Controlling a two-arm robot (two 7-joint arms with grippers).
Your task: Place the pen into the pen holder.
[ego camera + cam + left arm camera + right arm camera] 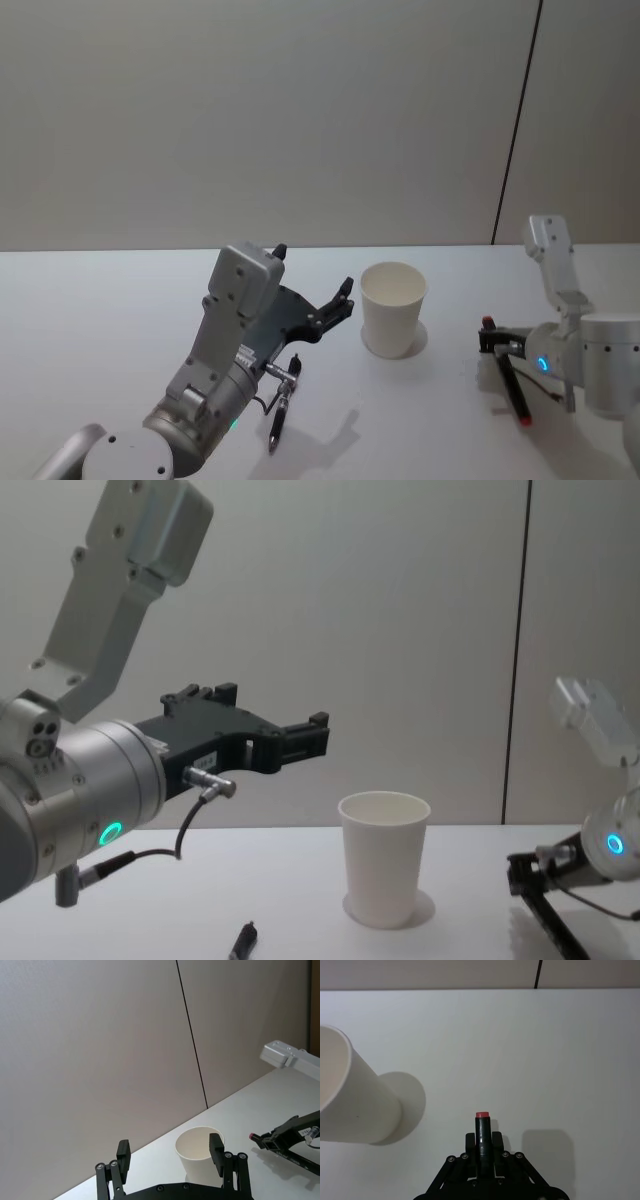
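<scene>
A white bench (pixel 120 320) runs in front of a pale panelled wall. The pen holder (pixel 393 308), a plain white paper cup, stands upright at the middle of the head view. At lower right, near the cup but apart from it, the right gripper (pixel 492 340) has its fingers closed on a red-tipped pen (pixel 482 1127). The left gripper (pixel 313 270) is left of the cup and raised above the bench, with its fingers spread wide and empty. A second pen (pixel 279 412) lies on the bench beneath that arm.
</scene>
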